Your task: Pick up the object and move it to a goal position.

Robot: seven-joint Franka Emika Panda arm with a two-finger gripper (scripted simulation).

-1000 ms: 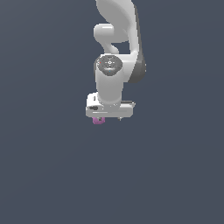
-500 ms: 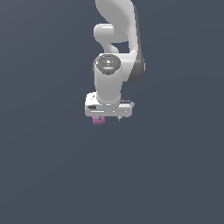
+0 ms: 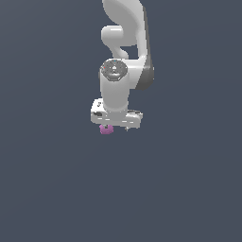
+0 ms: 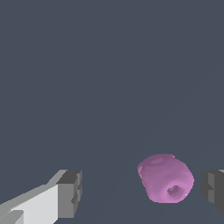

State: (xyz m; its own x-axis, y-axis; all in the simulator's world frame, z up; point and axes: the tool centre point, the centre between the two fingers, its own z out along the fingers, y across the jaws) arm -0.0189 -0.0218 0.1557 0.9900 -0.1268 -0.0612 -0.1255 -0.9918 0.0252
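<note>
The pink lump (image 4: 166,178) lies between the two grey fingers (image 4: 70,194) of the claw (image 4: 142,192), nearer to one of them and touching neither, at seven o'clock under the white arm (image 3: 116,90), the claw wide apart.

Arm (image 3: 124,61) hangs straight down over the floor (image 3: 47,179). Under it, the gripper (image 4: 142,192), and the object (image 4: 165,178) sits between its fingers (image 4: 70,194), nearer one than the other, touching neither. In the exterior view, the object (image 3: 106,129) is below the gripper's left end.
</note>
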